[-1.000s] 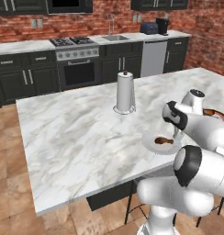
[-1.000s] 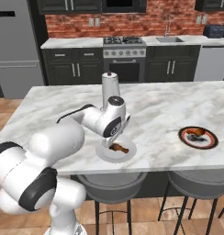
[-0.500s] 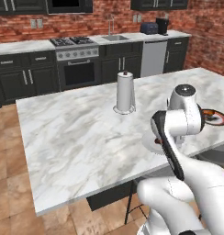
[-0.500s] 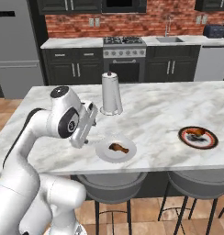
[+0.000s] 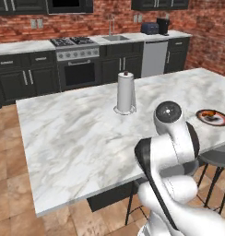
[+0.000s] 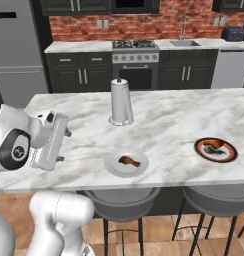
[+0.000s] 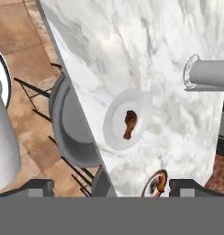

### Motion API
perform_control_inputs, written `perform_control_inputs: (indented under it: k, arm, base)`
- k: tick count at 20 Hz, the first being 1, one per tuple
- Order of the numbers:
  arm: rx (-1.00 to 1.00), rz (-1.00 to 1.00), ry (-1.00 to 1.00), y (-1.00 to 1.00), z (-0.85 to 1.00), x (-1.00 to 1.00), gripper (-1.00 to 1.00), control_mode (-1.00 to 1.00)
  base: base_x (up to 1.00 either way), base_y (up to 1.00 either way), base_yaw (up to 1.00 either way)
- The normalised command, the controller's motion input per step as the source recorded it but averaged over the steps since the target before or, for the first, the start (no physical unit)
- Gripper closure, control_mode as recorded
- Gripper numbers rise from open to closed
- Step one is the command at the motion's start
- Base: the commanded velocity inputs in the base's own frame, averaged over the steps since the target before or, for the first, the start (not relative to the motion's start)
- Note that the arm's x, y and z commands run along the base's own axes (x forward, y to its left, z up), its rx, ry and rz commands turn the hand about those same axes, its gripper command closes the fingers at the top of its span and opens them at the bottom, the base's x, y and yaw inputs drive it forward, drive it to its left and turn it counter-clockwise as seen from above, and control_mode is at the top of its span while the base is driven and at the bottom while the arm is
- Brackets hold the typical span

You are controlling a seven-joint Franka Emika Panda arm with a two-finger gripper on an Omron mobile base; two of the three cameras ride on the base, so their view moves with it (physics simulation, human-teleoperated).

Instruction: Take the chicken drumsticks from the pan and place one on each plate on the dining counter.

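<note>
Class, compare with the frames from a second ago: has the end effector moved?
Yes. In the right base view the end effector has swung left, away from the white plate it hung over.

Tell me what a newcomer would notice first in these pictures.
Two plates sit near the front edge of the dining counter, each with a chicken drumstick: a pale plate in the middle and a red-rimmed plate to its right. A paper-towel roll stands upright behind them, and the open gripper hangs high above.

One drumstick (image 6: pixel 129 161) on each plate (image 6: pixel 215 150)
</note>
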Motion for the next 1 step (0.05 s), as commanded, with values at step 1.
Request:
perform_control_inputs:
  k: [1]
  arm:
    - [0.00, 0.00, -0.44, 0.00, 0.00, -1.00, -1.00, -1.00]
  base:
    - [0.00, 0.00, 0.00]
